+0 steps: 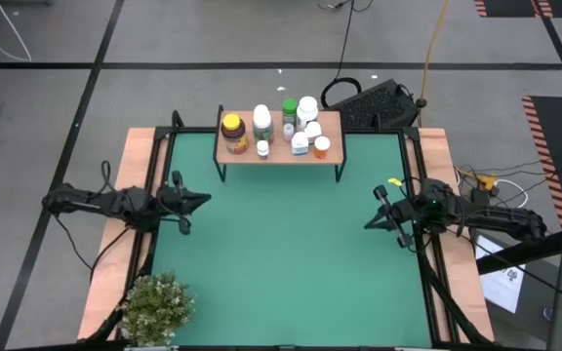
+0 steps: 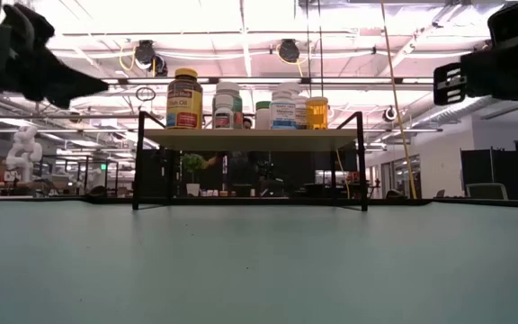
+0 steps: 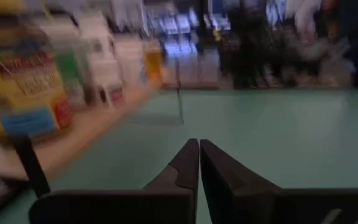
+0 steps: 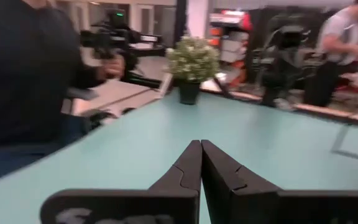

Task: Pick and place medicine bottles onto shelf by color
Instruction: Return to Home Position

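Note:
Several medicine bottles stand upright on the light-wood shelf (image 1: 279, 149) at the mat's far edge: a large amber yellow-capped one (image 1: 233, 132), white ones (image 1: 261, 121), a green one (image 1: 289, 109), an orange-capped one (image 1: 321, 147). They also show in the low view (image 2: 184, 98) and the left wrist view (image 3: 27, 93). My left gripper (image 1: 204, 200) is shut and empty above the mat's left side. My right gripper (image 1: 368, 223) is shut and empty above the mat's right side.
A green potted plant (image 1: 157, 306) stands at the mat's near left corner, also in the right wrist view (image 4: 192, 64). A black metal frame (image 1: 115, 244) borders the green mat. A person stands beyond the table in the right wrist view (image 4: 23, 68).

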You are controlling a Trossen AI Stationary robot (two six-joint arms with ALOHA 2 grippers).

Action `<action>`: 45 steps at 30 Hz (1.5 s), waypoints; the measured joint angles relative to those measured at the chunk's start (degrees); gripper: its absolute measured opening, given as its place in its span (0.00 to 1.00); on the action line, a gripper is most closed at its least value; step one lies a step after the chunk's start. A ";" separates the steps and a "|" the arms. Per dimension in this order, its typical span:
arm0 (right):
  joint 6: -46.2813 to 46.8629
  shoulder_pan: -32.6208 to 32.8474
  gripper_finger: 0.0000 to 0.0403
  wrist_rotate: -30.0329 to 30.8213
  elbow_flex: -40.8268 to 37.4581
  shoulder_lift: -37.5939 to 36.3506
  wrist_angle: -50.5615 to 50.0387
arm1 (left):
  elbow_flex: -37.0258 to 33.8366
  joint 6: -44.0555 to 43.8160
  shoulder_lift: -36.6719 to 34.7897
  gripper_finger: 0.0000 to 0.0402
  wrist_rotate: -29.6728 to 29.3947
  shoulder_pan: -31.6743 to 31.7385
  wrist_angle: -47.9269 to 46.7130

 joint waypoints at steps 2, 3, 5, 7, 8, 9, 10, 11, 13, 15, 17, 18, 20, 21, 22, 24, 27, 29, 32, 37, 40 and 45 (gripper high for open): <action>-2.11 -0.01 0.00 3.82 0.00 -0.01 0.01 | -1.34 -0.13 0.52 0.03 0.77 0.50 4.80; -2.63 -0.01 0.00 5.44 0.00 -0.02 0.02 | -1.94 -0.08 0.89 0.02 1.24 0.57 6.88; -3.08 -0.03 0.00 7.98 0.00 -0.02 0.02 | -2.50 -0.09 0.95 0.01 2.44 0.60 8.06; -3.12 -0.06 0.00 8.60 0.00 -0.02 0.22 | -2.49 -0.17 0.85 0.01 2.43 0.60 8.13; -3.12 -0.08 0.00 8.54 0.00 -0.04 0.32 | -2.50 -0.17 0.93 0.02 2.44 0.60 8.08; -3.10 -0.08 0.00 8.42 0.00 -0.02 0.74 | -2.48 -0.17 0.93 0.03 2.44 0.60 8.08; -3.10 -0.08 0.00 8.44 0.00 0.02 1.25 | -2.50 -0.12 0.85 0.04 2.44 0.60 8.18; -3.10 -0.08 0.00 8.44 0.00 -0.04 1.24 | -2.50 -0.05 0.86 0.05 2.44 0.60 8.20; -3.20 -0.08 0.00 8.46 0.00 -0.03 0.91 | -2.50 -0.09 0.86 0.06 2.44 0.60 8.20; -4.26 -0.10 0.00 8.55 -0.02 -0.02 -0.04 | -2.50 -0.11 0.86 0.06 2.46 0.60 8.21; -5.51 -0.10 0.00 8.69 -0.13 0.02 -0.84 | -2.50 -0.11 0.86 0.06 2.44 0.60 8.11; -5.92 -0.10 0.00 8.70 -0.20 0.02 -0.89 | -2.50 -0.11 0.90 0.05 2.44 0.60 8.06; -6.09 -0.10 0.00 8.70 -0.20 0.02 -0.83 | -2.50 -0.09 0.97 0.04 2.45 0.60 8.04; -6.09 -0.10 0.00 8.70 -0.20 0.02 -0.73 | -2.50 -0.06 1.01 0.03 2.45 0.60 8.04; -6.09 -0.10 0.00 8.70 -0.20 0.02 -0.64 | -2.50 0.10 1.17 0.02 2.44 0.60 8.04; -6.25 -0.10 0.00 8.70 -0.20 0.02 -0.50 | -2.50 1.00 1.46 0.01 2.44 0.60 8.01; -6.29 -0.10 0.00 9.19 -0.20 0.02 -0.41 | -2.50 1.31 2.34 0.01 2.42 0.60 7.99; -6.23 -0.10 0.00 10.65 -0.20 0.02 -0.45 | -2.50 0.81 2.84 0.02 2.42 0.60 7.99; -6.09 -0.10 0.00 13.47 -0.20 0.02 -1.19 | -2.50 1.52 3.58 0.06 2.36 0.60 7.97; -6.09 -0.10 0.00 14.52 -0.20 0.02 -1.02 | -2.50 6.43 4.51 0.09 2.33 0.60 7.95; -6.09 -0.10 0.00 14.47 -0.20 0.00 0.06 | -2.50 7.47 4.73 0.10 2.33 0.60 7.97; -12.29 -0.10 0.00 14.47 -0.20 0.02 -0.06 | -2.50 7.61 4.73 0.10 2.28 0.60 8.14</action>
